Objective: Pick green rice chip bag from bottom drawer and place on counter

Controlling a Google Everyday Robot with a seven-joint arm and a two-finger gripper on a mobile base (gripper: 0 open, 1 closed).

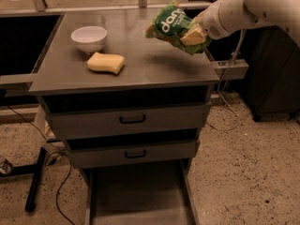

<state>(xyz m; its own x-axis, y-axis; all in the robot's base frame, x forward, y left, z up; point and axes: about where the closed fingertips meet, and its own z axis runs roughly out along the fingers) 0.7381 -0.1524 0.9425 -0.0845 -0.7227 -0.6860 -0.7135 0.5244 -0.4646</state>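
Observation:
My gripper (191, 33) is shut on the green rice chip bag (169, 23), a crinkly light-green bag with a dark green round patch reading "dang". It holds the bag tilted in the air above the right part of the grey counter (140, 64), and the bag's shadow falls on the counter below it. The white arm comes in from the upper right. The bottom drawer (136, 196) is pulled out at the foot of the cabinet, and its flat grey floor shows nothing in it.
A white bowl (89, 38) and a yellow sponge (106, 62) sit on the left half of the counter. Two grey drawers with black handles (132, 119) are shut above the open one. Cables and a black stand leg (35, 184) lie on the floor at left.

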